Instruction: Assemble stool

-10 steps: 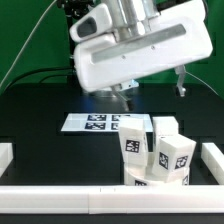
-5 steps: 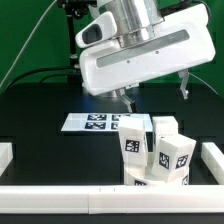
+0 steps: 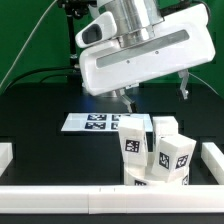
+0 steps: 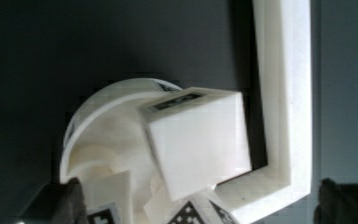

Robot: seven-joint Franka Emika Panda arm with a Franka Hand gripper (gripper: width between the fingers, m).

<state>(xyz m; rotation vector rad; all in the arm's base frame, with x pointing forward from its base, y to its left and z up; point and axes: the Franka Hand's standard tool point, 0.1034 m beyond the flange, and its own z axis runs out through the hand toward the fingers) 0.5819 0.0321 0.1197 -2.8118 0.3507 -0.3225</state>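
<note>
The stool's white tagged legs (image 3: 160, 150) stand bunched together at the exterior view's lower right, near the front border. In the wrist view one blocky leg (image 4: 197, 140) sits on the round disc seat (image 4: 108, 125), with black-and-white tags showing at the picture's lower edge. My gripper (image 3: 154, 93) hangs above and behind the parts, apart from them, with its jaws wide open and empty. In the wrist view my gripper (image 4: 202, 205) shows only as dark fingertips (image 4: 60, 205) at the two lower corners.
The marker board (image 3: 98, 123) lies flat on the black table behind the legs. White border blocks stand at the left (image 3: 5, 156), the right (image 3: 212, 158) and along the front (image 3: 90, 196). The border's corner (image 4: 282, 90) runs beside the seat.
A second ago the arm's hand sat in almost the same place. Nothing has moved in the last half second. The parts are still.
</note>
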